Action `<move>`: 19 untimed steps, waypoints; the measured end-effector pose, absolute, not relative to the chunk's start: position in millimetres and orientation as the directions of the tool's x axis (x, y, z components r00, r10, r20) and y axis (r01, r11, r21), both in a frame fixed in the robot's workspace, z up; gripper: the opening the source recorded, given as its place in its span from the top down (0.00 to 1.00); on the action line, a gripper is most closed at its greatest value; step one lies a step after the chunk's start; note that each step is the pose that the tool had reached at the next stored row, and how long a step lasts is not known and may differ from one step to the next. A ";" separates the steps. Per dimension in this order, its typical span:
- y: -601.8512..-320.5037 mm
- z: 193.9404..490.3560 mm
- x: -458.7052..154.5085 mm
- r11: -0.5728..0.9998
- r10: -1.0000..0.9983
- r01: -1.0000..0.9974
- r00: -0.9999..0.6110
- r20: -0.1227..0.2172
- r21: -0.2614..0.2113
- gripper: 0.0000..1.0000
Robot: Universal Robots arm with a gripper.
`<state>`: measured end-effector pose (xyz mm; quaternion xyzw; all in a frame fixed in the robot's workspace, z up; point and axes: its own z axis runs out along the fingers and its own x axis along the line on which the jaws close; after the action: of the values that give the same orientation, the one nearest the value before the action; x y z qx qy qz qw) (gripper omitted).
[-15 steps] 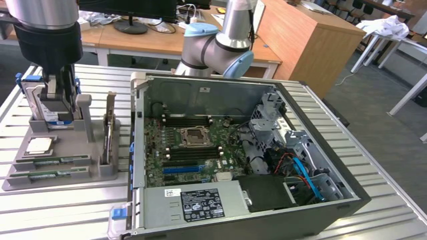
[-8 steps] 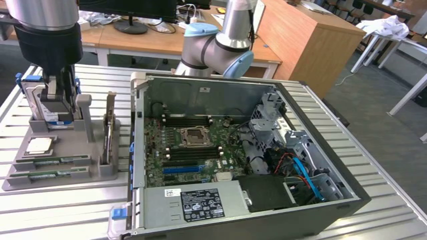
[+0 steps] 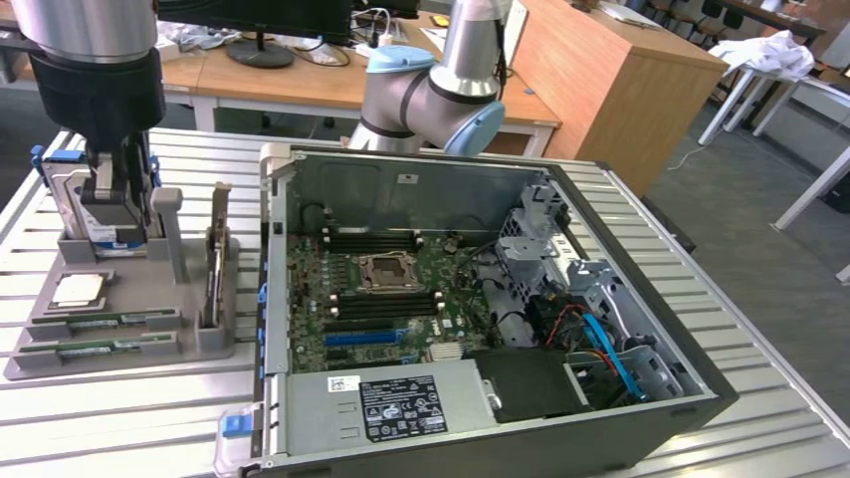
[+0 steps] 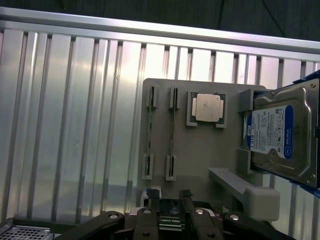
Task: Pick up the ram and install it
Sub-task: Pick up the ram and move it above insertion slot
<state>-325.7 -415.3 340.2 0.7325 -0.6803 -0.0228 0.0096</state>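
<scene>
Two ram sticks (image 3: 102, 321) (image 3: 99, 346) lie on edge in the slots of a grey holder tray (image 3: 126, 360) at the exterior view's left. In the wrist view they show as two thin green strips (image 4: 151, 132) (image 4: 172, 132). My gripper (image 3: 119, 214) hangs above the ram side of that tray, clear of the hard drive (image 3: 104, 199), a good way above the ram. Its dark fingers (image 4: 150, 200) stand apart in the wrist view, and the gripper (image 4: 169, 199) is open with no ram in it. The open computer case (image 3: 398, 159) shows its motherboard (image 3: 378, 299).
On the tray also sit a square silver processor (image 3: 78, 289) (image 4: 207, 107), the blue-labelled hard drive (image 4: 282, 132) and an upright expansion card (image 3: 217, 249). The tray and case rest on a ribbed metal table (image 3: 119, 418). The arm's base (image 3: 432, 95) stands behind the case.
</scene>
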 end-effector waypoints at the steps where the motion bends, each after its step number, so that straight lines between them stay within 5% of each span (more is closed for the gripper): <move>1: -415.3 340.0 -325.7 -0.074 -0.997 -0.996 0.073 -0.020 0.045 0.70; 19: -415.3 334.7 -325.7 -0.074 -0.997 -0.996 0.073 -0.020 0.045 0.70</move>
<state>-325.7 -415.3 334.7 0.7325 -0.6803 -0.0228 0.0095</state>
